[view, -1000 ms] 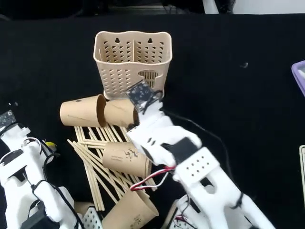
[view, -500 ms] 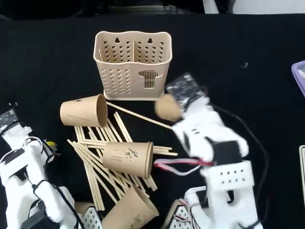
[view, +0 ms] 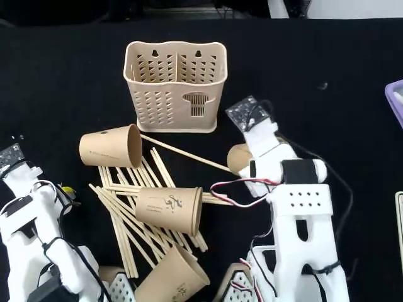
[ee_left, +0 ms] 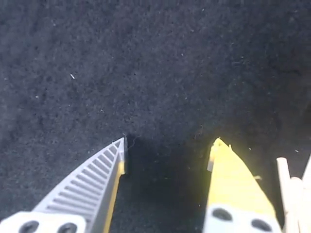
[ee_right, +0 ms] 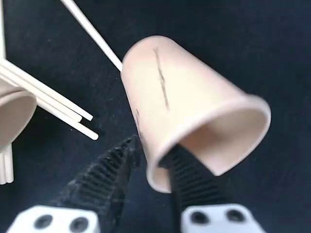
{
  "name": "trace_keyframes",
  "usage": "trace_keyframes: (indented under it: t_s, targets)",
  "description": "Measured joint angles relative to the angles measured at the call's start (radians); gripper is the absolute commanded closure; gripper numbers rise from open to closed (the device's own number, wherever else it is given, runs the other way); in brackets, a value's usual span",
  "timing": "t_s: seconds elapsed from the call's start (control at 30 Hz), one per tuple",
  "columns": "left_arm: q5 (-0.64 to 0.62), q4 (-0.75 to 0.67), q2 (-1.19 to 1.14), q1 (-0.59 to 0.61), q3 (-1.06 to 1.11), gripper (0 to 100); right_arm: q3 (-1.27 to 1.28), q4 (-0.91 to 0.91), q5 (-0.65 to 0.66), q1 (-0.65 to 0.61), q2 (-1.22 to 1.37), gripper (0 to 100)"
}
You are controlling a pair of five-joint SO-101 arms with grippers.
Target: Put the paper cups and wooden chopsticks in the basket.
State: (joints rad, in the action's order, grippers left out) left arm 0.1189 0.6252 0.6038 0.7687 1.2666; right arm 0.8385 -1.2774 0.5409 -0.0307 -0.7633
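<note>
The beige slotted basket [view: 175,85] stands upright at the back of the black table. My right gripper [view: 247,165] [ee_right: 150,155] is slightly open around the rim of a paper cup [view: 238,157] [ee_right: 189,107], one finger inside it and one outside, to the front right of the basket. Three more paper cups [view: 110,146] [view: 169,209] [view: 173,277] lie on their sides among a pile of wooden chopsticks [view: 135,207] [ee_right: 58,109]. One loose chopstick [view: 186,154] [ee_right: 90,29] runs toward the cup at my right gripper. My left gripper [ee_left: 169,145] hangs open over bare black cloth, on the left arm [view: 28,214] at the front left.
A purple container edge [view: 395,97] shows at the far right, with a pale object's edge [view: 400,214] below it. Chopstick ends [ee_left: 291,194] lie beside the left gripper's yellow finger. Bare cloth spreads right of the basket.
My right gripper took the cup from beside the leftmost cup and carried it to the right, away from the pile. The left arm stayed still.
</note>
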Motion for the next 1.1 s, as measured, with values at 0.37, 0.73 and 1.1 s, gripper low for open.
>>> trace_keyframes:
  t_s: [0.37,0.73,1.1]
  targets:
    - [0.000,-0.002,0.006,-0.002,0.005,72,-0.186,-0.009,0.055,0.040,0.002,98.8]
    - [0.000,-0.002,0.006,-0.002,0.005,72,-0.839,0.000,0.112,-0.107,0.071,98.8]
    - [0.000,-0.002,0.006,-0.002,0.005,72,-1.096,0.094,0.253,-0.308,0.583,98.8]
